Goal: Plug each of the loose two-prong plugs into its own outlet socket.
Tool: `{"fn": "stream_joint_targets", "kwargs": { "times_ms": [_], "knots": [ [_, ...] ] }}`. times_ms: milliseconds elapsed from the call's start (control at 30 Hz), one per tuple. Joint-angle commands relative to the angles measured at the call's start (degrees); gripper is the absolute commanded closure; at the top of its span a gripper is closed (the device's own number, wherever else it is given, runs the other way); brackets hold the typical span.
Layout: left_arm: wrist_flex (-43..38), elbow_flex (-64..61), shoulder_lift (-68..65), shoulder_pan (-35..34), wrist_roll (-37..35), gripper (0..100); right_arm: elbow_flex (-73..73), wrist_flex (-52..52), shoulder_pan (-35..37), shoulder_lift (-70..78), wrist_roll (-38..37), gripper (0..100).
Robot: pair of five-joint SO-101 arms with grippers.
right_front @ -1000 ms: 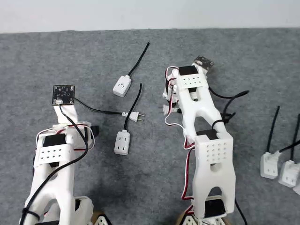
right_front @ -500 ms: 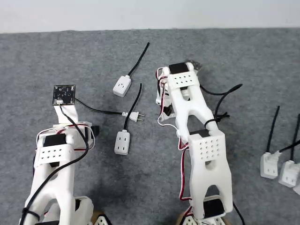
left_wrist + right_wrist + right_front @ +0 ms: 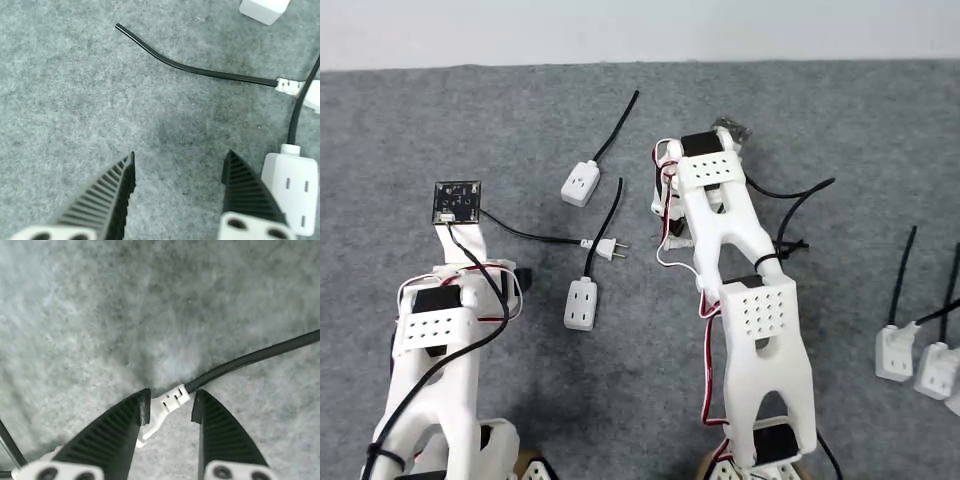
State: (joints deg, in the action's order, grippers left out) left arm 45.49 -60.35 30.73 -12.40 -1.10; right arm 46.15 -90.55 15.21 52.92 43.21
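Between the jaws of the right gripper (image 3: 171,391) the first plug (image 3: 169,404) is seen. It lies slantwise, with its black cord (image 3: 260,356) trailing out past one finger. The jaws are set narrow and are judged to be not yet closed on it.

Over the last second the right arm (image 3: 720,215) is swung toward the left arm's side, and the cord is drawn along behind it. Most of the shift is made in the first half second, and almost nothing is altered after that. One plug is between the jaws but not yet in hand, and nothing is plugged in yet.

The left gripper (image 3: 180,155) is held part open over the grey carpet (image 3: 75,100) and is unmoved. Just beside one of its fingers the near socket block (image 3: 292,192) is found. A little ahead of it the second plug (image 3: 292,86) is lying loose, and farther ahead the far socket block (image 3: 264,7) is placed.

Two plugs are counted. Two socket blocks are counted between the arms. Well off to the outer side of the right arm the side sockets (image 3: 895,352) are counted as two, with a third cut by the edge.
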Motion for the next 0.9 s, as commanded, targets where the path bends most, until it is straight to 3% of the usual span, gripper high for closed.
{"fn": "stream_joint_targets", "kwargs": {
  "times_ms": [0, 300, 400, 567, 667, 867],
  "knots": [
    [-1.5, 0.4, -0.1, 0.5, 0.5, 74, 4.1, -1.2, 0.0, -0.5, 2.6, 84.1],
    [-1.5, 0.4, -0.1, 0.5, 0.5, 74, 5.1, -0.9, 0.0, 3.7, 2.7, 84.2],
    [-1.5, 0.4, -0.1, 0.5, 0.5, 74, 6.7, -1.4, 0.0, 4.9, 1.8, 90.0],
    [-1.6, 0.1, -0.1, 0.5, 0.5, 74, 9.9, -4.1, 0.1, 5.1, -5.8, 99.5],
    [-2.6, -0.1, -0.1, 0.5, 0.5, 74, 15.6, -10.9, 0.1, 5.1, -10.0, 99.1],
    [-2.7, -0.2, -0.1, 0.5, 0.5, 74, 18.0, -12.5, 2.9, 3.7, -30.6, 99.1]
  ]
}}
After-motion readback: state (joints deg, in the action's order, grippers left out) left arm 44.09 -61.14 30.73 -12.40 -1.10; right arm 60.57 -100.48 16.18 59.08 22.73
